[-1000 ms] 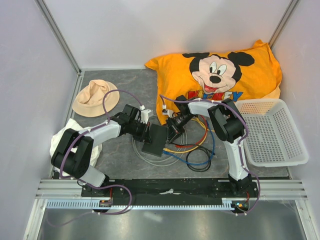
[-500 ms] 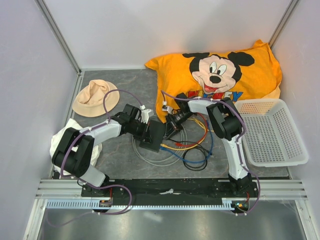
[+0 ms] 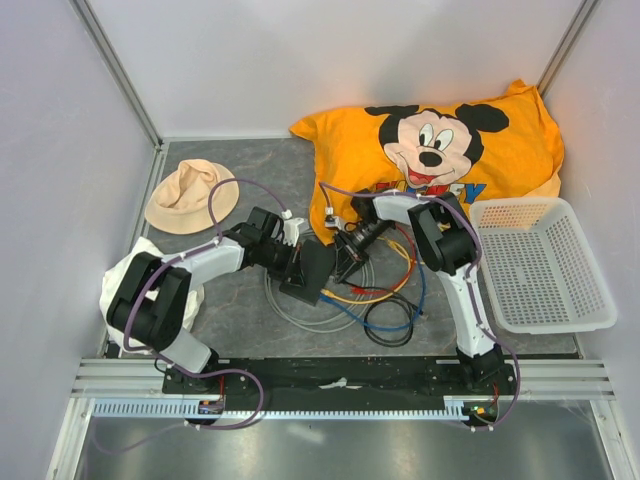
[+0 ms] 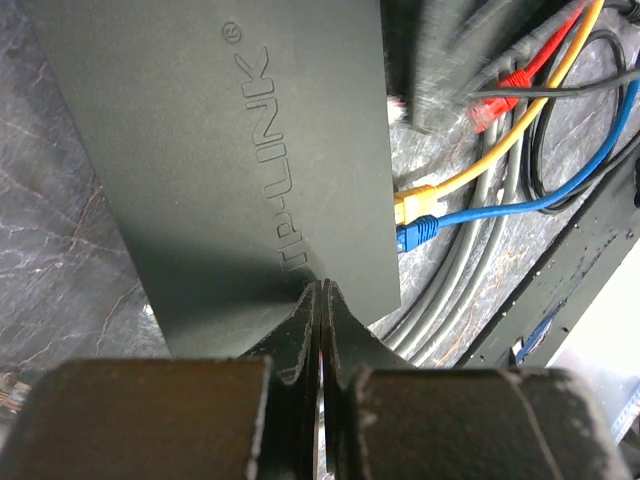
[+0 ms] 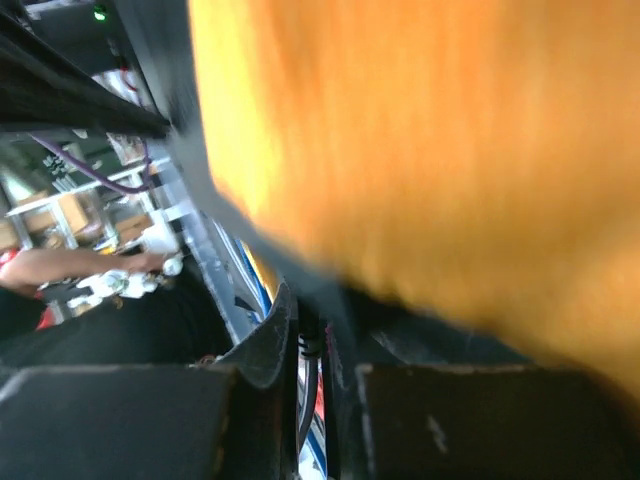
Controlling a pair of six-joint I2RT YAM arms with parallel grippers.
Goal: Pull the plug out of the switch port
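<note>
**A:** Where is the switch?

**B:** The switch (image 3: 307, 270), a flat dark grey box, lies at the middle of the overhead view on the grey table (image 3: 250, 330). In the left wrist view it fills the upper left, and its top carries raised lettering.

**A:** What is touching it?

**B:** The left gripper (image 4: 320, 295) meets its near edge. Its two fingers are pressed together with no gap. I cannot tell whether they pinch any part of the box.

**A:** And the other arm?

**B:** The right gripper (image 5: 308, 315) is just right of the switch in the overhead view. Its fingers are almost together, with a thin dark strip in the slit between them. That view is too blurred to say what the strip is, or whether it is gripped.

**A:** Any cables?

**B:** A yellow cable (image 4: 480, 165) and a blue cable (image 4: 500, 205) end in plugs right at the switch's right edge. I cannot tell whether they are seated. A red plug (image 4: 500, 95) lies loose just above them. Grey cables (image 4: 470, 290) loop on the table at lower right.

**A:** What is farther out?

**B:** In the overhead view, an orange cartoon-mouse pillow (image 3: 450, 150) is at upper right and a white mesh basket (image 3: 545, 265) at right. A peach hat (image 3: 190, 195) is at upper left, with a white cloth (image 3: 125, 275) below it.
</note>
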